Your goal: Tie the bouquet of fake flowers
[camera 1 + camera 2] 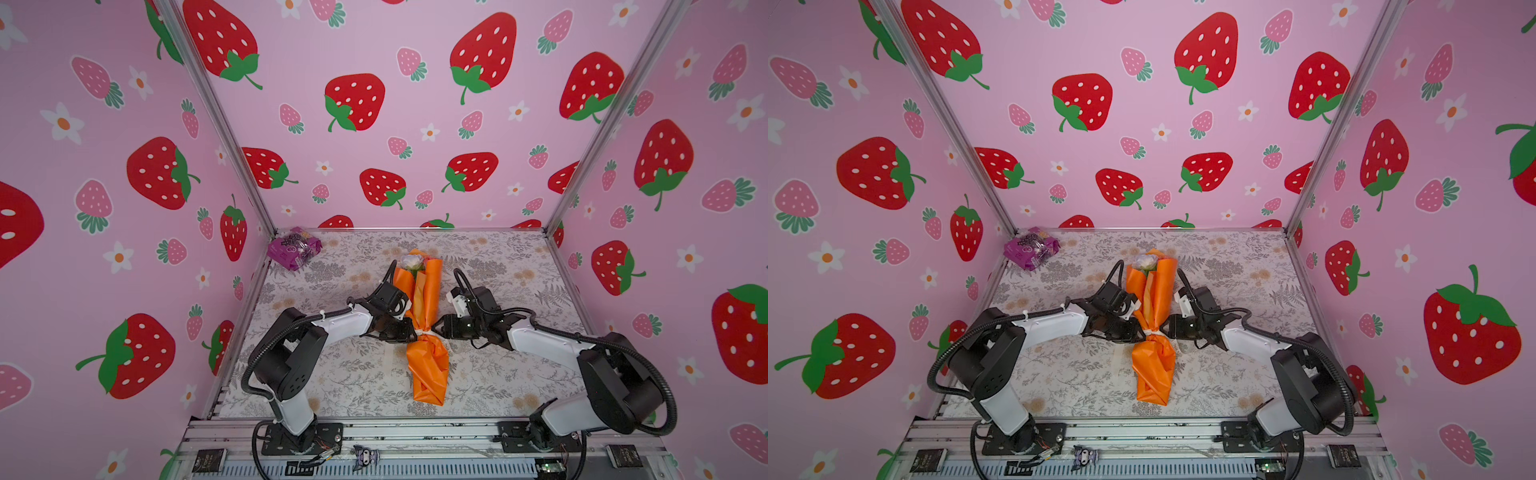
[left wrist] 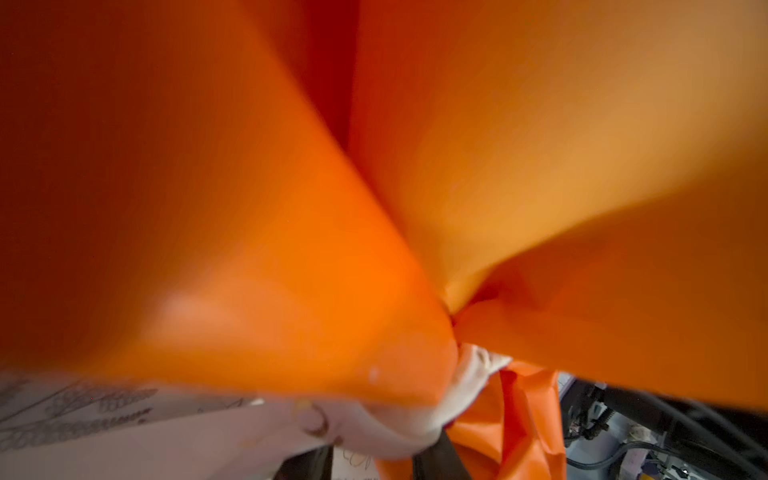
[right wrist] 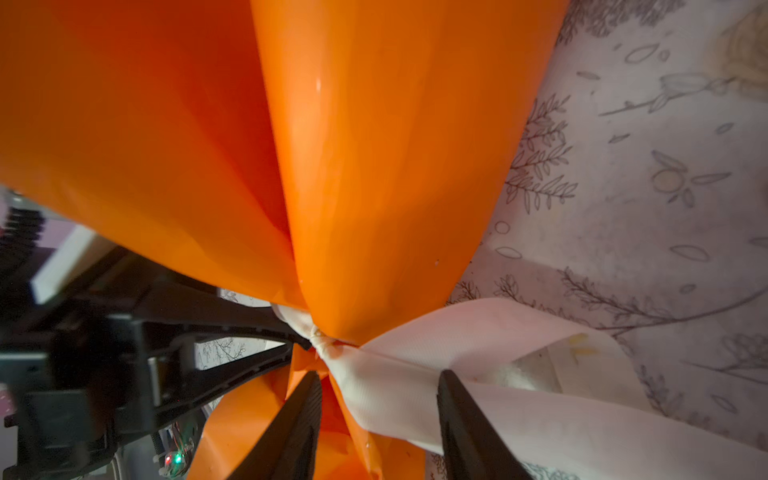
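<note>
**A:** Where does the bouquet [image 1: 424,299] sit?

**B:** Flat on the floral counter [image 1: 519,291], directly between the two end effectors. Its orange wrapping paper [image 1: 428,370] is pinched to a narrow waist right at their tips; a white ribbon [image 1: 423,332] is knotted around that waist.

**A:** And the left end effector [image 1: 409,332]?

**B:** Its tip is against the waist on its own side; its wrist view is mostly blurred orange paper. From the right wrist, its dark fingers [image 3: 249,322] run in to the knot; I cannot tell whether they are clamped on the ribbon or only beside it.

**A:** The right end effector [image 1: 435,330]?

**B:** Open; in its wrist view the two fingers [image 3: 465,424] stand apart, and the loose ribbon tail lies across the gap between them.

**A:** The flowers?

**B:** A pale rose [image 1: 411,261] shows at the paper's mouth, beyond both end effectors toward the back wall; the crumpled foot of the paper lies on their near side.

**A:** Anything else?

**B:** A purple packet [image 1: 294,247] in the far corner, well apart from the left end effector.
</note>
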`<move>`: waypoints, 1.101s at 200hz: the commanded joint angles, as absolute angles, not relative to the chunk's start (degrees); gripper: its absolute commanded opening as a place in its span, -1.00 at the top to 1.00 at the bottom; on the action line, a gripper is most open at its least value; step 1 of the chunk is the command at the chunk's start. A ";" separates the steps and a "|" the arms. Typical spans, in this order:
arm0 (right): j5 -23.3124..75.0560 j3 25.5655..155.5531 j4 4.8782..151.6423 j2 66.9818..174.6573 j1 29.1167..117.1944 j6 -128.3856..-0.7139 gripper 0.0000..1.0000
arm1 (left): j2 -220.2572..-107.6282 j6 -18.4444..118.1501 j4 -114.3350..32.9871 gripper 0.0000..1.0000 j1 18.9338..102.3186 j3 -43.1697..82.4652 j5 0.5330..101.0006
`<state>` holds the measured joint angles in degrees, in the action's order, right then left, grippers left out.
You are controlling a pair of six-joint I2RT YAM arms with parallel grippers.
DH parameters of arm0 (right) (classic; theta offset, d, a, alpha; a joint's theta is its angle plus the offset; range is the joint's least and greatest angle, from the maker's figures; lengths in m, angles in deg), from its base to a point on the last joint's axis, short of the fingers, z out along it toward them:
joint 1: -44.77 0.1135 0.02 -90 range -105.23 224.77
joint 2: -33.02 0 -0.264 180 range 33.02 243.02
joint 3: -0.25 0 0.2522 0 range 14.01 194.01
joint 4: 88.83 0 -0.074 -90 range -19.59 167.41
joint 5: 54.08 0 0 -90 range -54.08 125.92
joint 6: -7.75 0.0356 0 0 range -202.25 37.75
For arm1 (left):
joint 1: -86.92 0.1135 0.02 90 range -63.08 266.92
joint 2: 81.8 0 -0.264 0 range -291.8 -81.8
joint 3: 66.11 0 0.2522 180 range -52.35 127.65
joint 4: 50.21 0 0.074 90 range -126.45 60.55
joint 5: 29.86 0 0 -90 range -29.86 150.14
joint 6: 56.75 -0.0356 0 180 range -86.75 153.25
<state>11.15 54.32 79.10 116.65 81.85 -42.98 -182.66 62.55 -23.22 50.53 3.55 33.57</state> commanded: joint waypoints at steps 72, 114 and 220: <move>12.44 55.24 88.41 111.98 81.93 -36.57 0.31 | -187.06 59.82 -24.76 0.63 50.44 6.77 34.61; 8.02 59.62 91.46 116.71 81.95 -35.78 0.54 | -187.93 58.50 -24.31 0.63 50.44 9.42 34.49; 9.40 63.96 92.20 130.93 81.60 -36.75 0.57 | -188.43 58.59 -24.77 0.62 50.91 9.60 33.95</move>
